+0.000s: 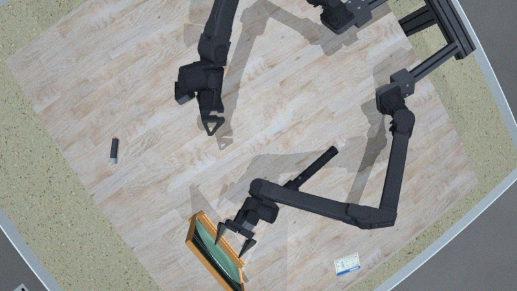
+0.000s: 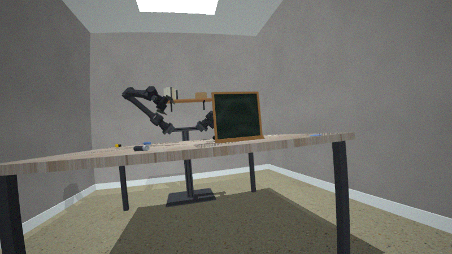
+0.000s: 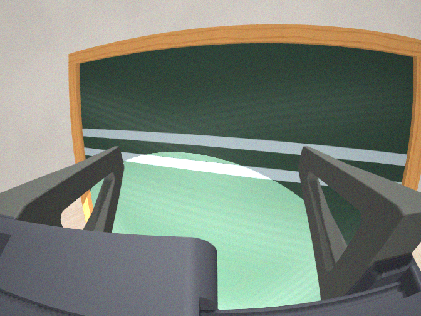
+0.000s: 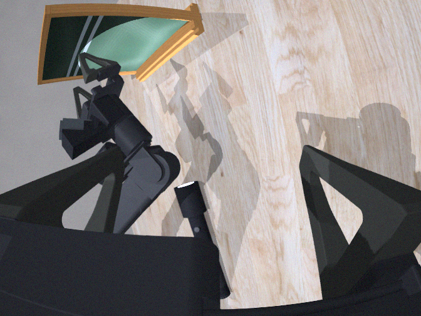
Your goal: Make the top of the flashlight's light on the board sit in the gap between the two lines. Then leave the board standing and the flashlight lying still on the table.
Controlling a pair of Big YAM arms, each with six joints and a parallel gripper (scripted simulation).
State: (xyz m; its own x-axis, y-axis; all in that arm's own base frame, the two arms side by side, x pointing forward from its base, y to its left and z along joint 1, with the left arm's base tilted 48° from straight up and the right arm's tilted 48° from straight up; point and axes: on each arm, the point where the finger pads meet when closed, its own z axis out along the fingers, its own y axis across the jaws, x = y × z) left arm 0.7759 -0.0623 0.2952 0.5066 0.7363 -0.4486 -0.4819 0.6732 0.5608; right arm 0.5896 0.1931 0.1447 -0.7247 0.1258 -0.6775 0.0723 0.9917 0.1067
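Observation:
The orange-framed board (image 1: 191, 229) (image 2: 237, 115) (image 3: 237, 35) (image 4: 118, 10) stands upright. The black flashlight (image 1: 318, 164) (image 4: 200, 226) lies on the table with its lens lit; the left arm hides its head in the top view. Its light (image 3: 203, 204) (image 4: 132, 41) is a round-topped green patch; the top sits between the upper line (image 3: 220, 141) and the lower line (image 3: 203, 167), in the gap. My left gripper (image 1: 228, 250) (image 3: 211, 156) (image 4: 77, 71) is open and empty before the board. My right gripper (image 1: 211, 134) (image 2: 169, 108) (image 4: 212, 155) is open and empty, raised away from the flashlight.
A short black and grey cylinder (image 1: 114, 150) (image 2: 141, 148) lies off to the side. A pale card with a blue edge (image 1: 347, 263) lies near the table's edge. The left arm's forearm passes over the flashlight's head. A shelf (image 2: 189, 100) hangs on the wall.

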